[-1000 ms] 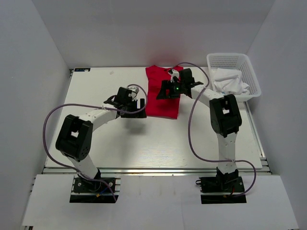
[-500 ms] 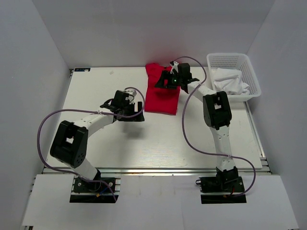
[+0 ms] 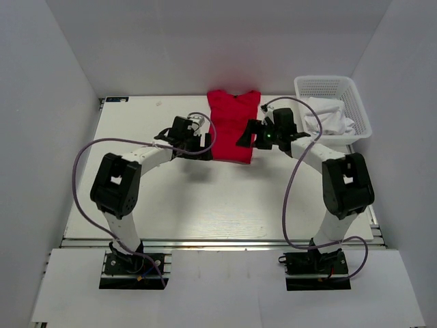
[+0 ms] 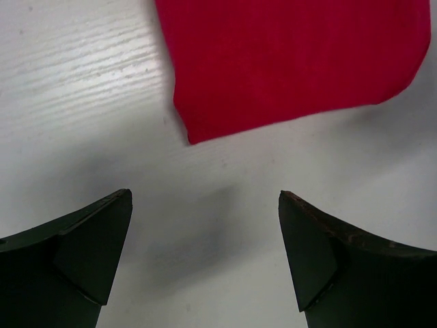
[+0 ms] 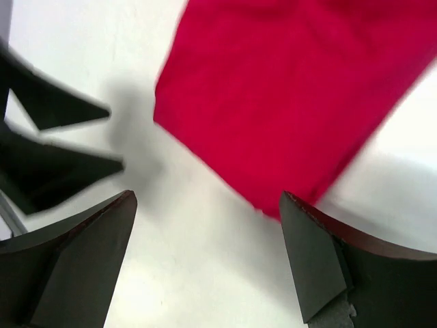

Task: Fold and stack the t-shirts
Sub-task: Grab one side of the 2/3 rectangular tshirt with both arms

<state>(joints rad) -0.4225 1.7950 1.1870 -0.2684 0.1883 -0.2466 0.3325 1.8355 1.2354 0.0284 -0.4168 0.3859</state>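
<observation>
A bright red t-shirt (image 3: pixel 232 124) lies folded into a narrow strip at the back middle of the table, neck end at the far edge. My left gripper (image 3: pixel 203 145) is open and empty just left of its near left corner; that corner shows in the left wrist view (image 4: pixel 287 61). My right gripper (image 3: pixel 247 135) is open and empty at the shirt's near right edge; the shirt shows in the right wrist view (image 5: pixel 293 89), with the left gripper's fingers (image 5: pixel 54 150) at its left edge.
A white plastic basket (image 3: pixel 334 109) holding white cloth (image 3: pixel 329 117) stands at the back right, close behind my right arm. The white table (image 3: pixel 205 205) ends at a metal rail along its near edge. Grey walls enclose the back and sides.
The right gripper has left the shirt and moved back to its near right edge. The left gripper has moved right, up to the shirt's left corner. The shirt still lies as a narrow strip.
</observation>
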